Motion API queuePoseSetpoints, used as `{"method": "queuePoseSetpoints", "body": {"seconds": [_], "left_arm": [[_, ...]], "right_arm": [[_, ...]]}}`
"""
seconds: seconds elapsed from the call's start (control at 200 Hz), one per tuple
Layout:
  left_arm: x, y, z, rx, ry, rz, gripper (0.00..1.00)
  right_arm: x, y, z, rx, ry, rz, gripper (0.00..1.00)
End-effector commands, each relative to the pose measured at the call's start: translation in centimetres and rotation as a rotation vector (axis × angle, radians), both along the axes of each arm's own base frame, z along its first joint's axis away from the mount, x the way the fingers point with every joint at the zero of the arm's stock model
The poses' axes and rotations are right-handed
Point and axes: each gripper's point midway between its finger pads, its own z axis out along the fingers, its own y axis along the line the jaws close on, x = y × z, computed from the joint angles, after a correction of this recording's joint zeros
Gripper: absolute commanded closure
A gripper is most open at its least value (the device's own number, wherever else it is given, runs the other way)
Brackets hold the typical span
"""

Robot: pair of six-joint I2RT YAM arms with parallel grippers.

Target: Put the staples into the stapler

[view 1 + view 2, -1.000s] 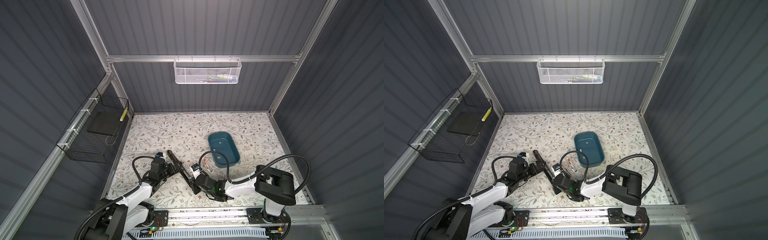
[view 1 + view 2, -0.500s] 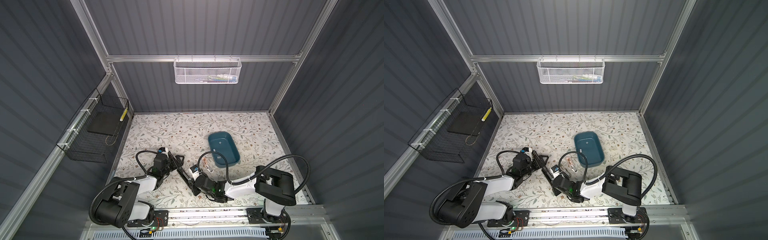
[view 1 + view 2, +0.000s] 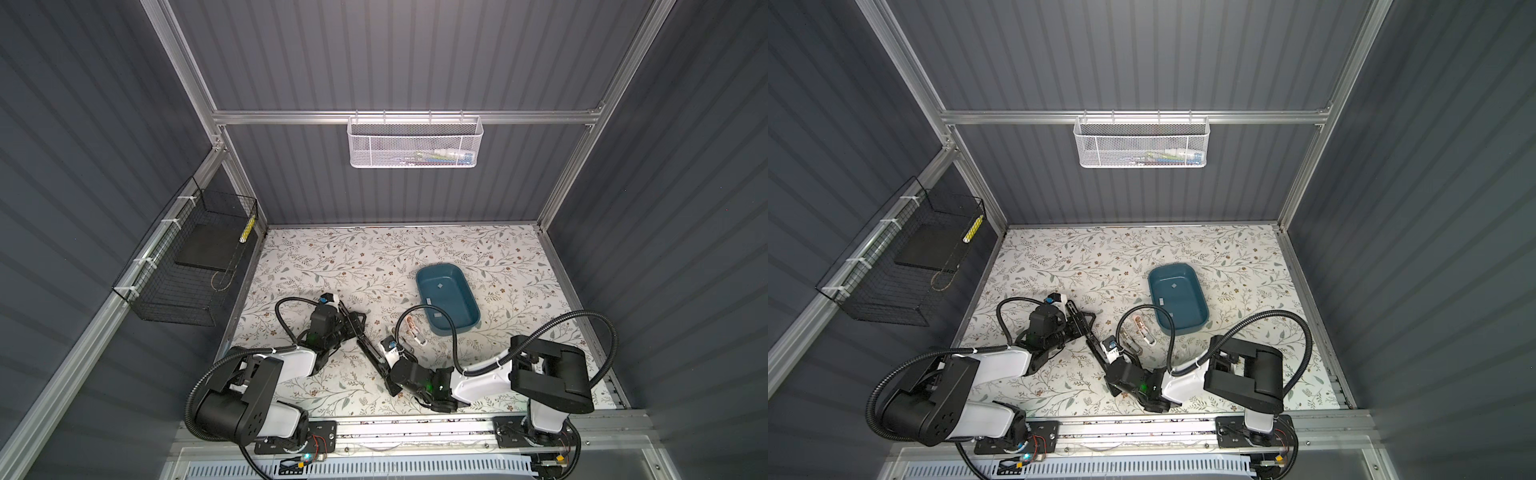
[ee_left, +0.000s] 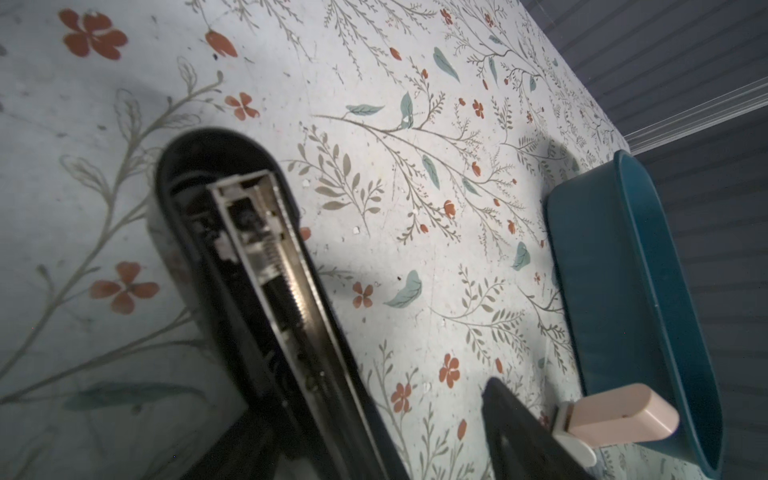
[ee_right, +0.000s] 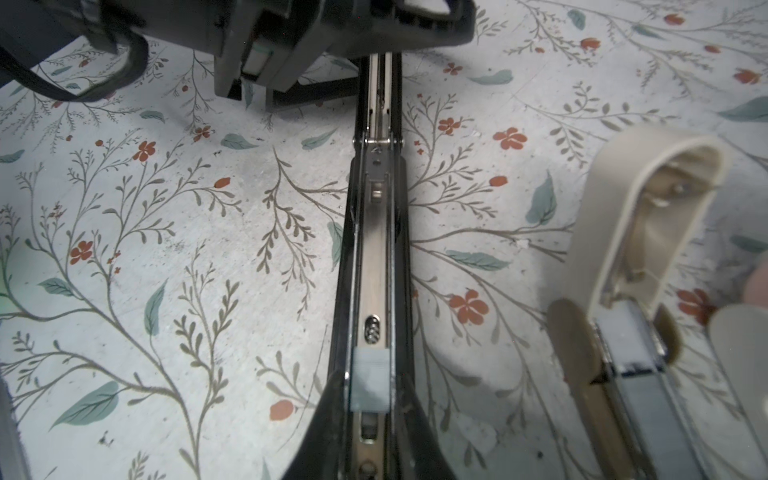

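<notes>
Your left gripper [image 3: 348, 326] has shifted over the opened stapler's [image 5: 376, 257] far half.
Your right gripper [image 5: 370, 419] is clamped tight on its near end; the left jaws' grip you cannot tell. Beyond, the blue tray [image 3: 457, 301] holds the staples [image 3: 440, 286].

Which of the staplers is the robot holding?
The black stapler, opened out flat: the right gripper is shut on it. The pale staplers lie loose beside the blue tray.

In a top view the stapler [image 3: 368, 347] lies at lower centre on the surface [image 3: 332, 257]. Upper right of it sits a tray [image 3: 453, 301] holding staples [image 3: 440, 286].
</notes>
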Motion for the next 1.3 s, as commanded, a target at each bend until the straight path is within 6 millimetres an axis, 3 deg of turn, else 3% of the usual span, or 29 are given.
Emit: {"method": "queuePoseSetpoints", "body": {"seconds": [0.0,0.16,0.455,0.745,0.885,0.981,1.146,1.296], "left_arm": [[2.4,-0.4,3.8,0.034,-0.142,-0.036,0.3],[2.8,-1.1,5.7,0.035,-0.217,-0.093,0.32],[3.4,-1.1,7.0,-0.046,-0.298,-0.125,0.37],[3.3,-0.2,9.9,-0.053,-0.373,-0.121,0.39],[3.1,0.3,10.3,-0.03,-0.392,-0.107,0.45],[2.8,0.2,10.5,-0.041,-0.427,-0.118,0.51],[1.3,-1.8,11.5,-0.119,-0.496,-0.244,0.58],[-0.4,-2.2,10.7,-0.111,-0.538,-0.295,0.58]], "right_arm": [[-2.6,1.2,0.0,0.009,-0.017,0.138,0.99],[-2.7,1.3,0.0,0.009,-0.027,0.148,0.99],[-2.8,1.2,0.0,0.005,-0.036,0.152,0.99],[-2.8,1.1,-0.3,-0.001,-0.037,0.149,0.99],[-2.8,1.1,-0.3,-0.003,-0.042,0.148,0.99],[-2.8,1.0,-0.4,-0.006,-0.04,0.148,0.99],[-2.7,1.2,0.0,0.008,-0.043,0.145,0.99],[-2.8,1.6,0.5,0.02,-0.049,0.151,0.99]]}}
